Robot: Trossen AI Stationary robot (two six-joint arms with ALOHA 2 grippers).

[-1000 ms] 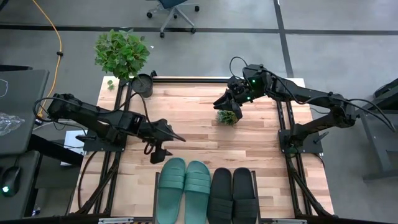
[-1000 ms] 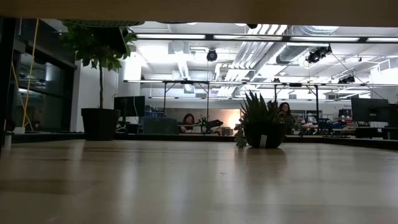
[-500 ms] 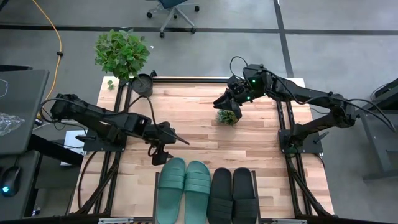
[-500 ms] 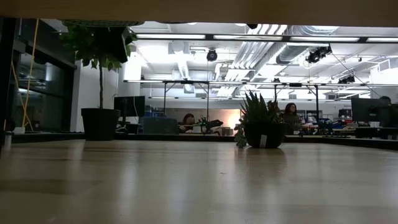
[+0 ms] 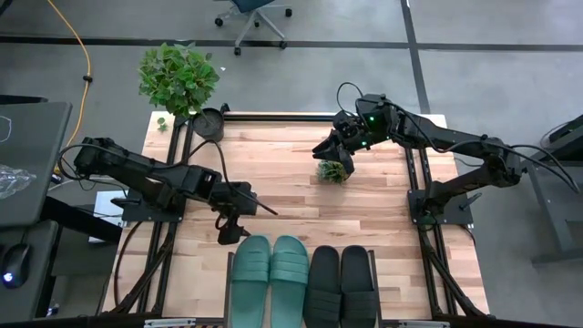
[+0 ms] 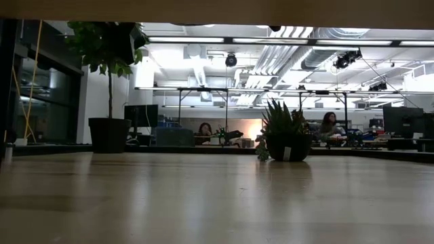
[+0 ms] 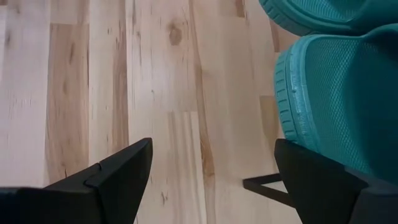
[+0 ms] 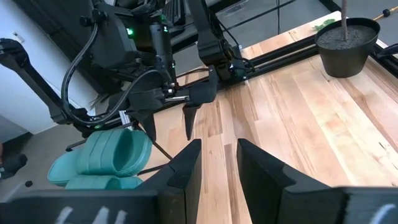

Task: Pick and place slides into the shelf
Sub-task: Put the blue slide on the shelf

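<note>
Light-wood desk (image 5: 291, 196), black rod frame. Left claw (image 5: 239, 221): fingers spread wide, nothing between them, well above the planks just beyond the toe of the teal slides (image 5: 270, 278); the wrist view shows one teal toe (image 7: 339, 99) close beside a finger. Teal pair and black slides (image 5: 342, 282) lie side by side at the desk's near edge. Right claw (image 5: 330, 150): partly parted, empty, above a small potted plant (image 5: 334, 170) at the far side.

two teal slides (image 5: 270, 278), two black slides (image 5: 342, 282)
</note>
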